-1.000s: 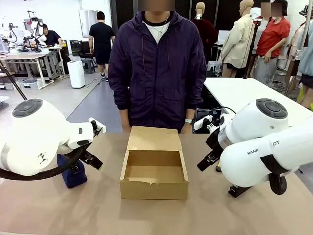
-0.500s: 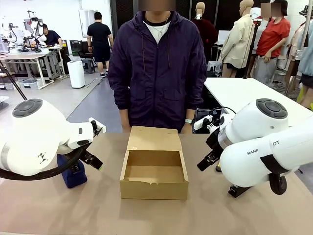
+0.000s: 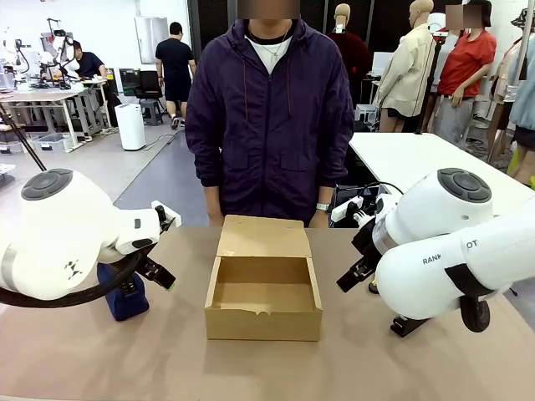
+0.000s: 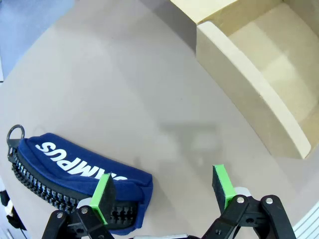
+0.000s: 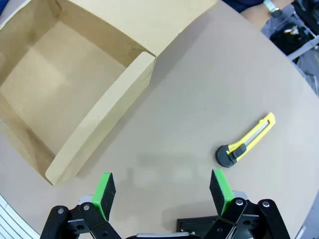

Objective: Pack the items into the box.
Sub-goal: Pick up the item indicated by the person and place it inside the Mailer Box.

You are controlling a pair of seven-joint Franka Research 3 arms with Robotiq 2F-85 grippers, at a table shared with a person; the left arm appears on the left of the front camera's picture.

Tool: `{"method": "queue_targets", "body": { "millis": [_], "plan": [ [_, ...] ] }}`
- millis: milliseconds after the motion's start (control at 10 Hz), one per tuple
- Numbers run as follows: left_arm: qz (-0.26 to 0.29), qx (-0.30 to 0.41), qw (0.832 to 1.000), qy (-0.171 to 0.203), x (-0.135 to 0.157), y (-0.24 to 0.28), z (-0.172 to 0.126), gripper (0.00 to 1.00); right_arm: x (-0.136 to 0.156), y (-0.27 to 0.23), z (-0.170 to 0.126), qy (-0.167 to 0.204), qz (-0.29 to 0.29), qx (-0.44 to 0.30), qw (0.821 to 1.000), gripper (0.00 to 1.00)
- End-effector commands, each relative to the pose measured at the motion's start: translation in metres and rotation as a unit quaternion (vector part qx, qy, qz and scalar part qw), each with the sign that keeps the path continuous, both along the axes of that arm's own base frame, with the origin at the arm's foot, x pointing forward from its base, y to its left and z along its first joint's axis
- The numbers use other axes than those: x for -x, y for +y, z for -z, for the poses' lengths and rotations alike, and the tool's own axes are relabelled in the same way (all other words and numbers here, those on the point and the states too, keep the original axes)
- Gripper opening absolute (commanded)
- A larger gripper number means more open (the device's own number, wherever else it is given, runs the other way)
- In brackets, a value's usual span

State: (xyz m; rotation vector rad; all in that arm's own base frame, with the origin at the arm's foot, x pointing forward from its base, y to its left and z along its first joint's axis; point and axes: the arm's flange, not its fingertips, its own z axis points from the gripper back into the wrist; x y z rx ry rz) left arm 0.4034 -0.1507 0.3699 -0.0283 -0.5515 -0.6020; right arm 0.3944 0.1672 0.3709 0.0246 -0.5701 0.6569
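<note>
The brown cardboard box (image 3: 262,322) stands open at the table's middle, its flap lid (image 3: 263,236) folded back toward the person, and nothing lies inside. The navy "CAMPUS" pouch (image 4: 70,162) rests on the table left of the box. My left gripper (image 4: 163,191) hovers open above it, one green pad (image 4: 103,195) over the pouch's end. The yellow-and-black utility knife (image 5: 247,144) lies on the table right of the box. A corner of the black stapler-like tool (image 5: 195,222) peeks out under my right gripper (image 5: 162,191), which is open and holds nothing.
The person (image 3: 267,117) stands at the far edge behind the box, hands low by the table. In the front view the pouch (image 3: 124,298) sits beneath my left arm, and a black piece (image 3: 407,324) sits under my right arm. Bare tabletop (image 3: 267,368) stretches in front of the box.
</note>
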Motion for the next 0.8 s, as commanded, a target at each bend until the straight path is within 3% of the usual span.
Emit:
{"method": "queue_targets", "body": {
  "millis": [0, 100, 200, 300, 400, 500, 600, 700],
  "plan": [
    [0.045, 0.059, 0.997, 0.037, 0.003, 0.006, -0.021, 1.0, -0.005, -0.003, -0.022, 0.02, -0.002, -0.022, 1.0, 1.0],
    [-0.022, 0.091, 0.992, 0.082, 0.003, 0.013, -0.052, 1.0, -0.009, -0.01, -0.048, 0.054, 0.048, -0.057, 0.996, 1.0],
    [-0.032, 0.14, 0.979, 0.142, 0.007, 0.032, -0.085, 1.0, -0.013, -0.031, -0.076, 0.087, 0.098, -0.113, 0.985, 1.0],
    [-0.057, 0.223, 0.957, 0.174, 0.008, 0.061, -0.115, 1.0, -0.015, -0.065, -0.106, 0.143, 0.092, -0.206, 0.964, 1.0],
    [-0.091, 0.308, 0.923, 0.213, 0.015, 0.11, -0.144, 1.0, -0.007, -0.108, -0.136, 0.153, 0.141, -0.262, 0.942, 1.0],
    [-0.137, 0.392, 0.885, 0.209, 0.024, 0.163, -0.163, 1.0, 0.005, -0.154, -0.154, 0.154, 0.155, -0.318, 0.923, 1.0],
    [-0.179, 0.436, 0.864, 0.178, 0.04, 0.219, -0.17, 1.0, 0.019, -0.206, -0.163, 0.127, 0.213, -0.369, 0.896, 1.0],
    [-0.247, 0.501, 0.817, 0.141, 0.06, 0.277, -0.165, 1.0, 0.035, -0.26, -0.159, 0.106, 0.269, -0.42, 0.86, 1.0]
  ]
}}
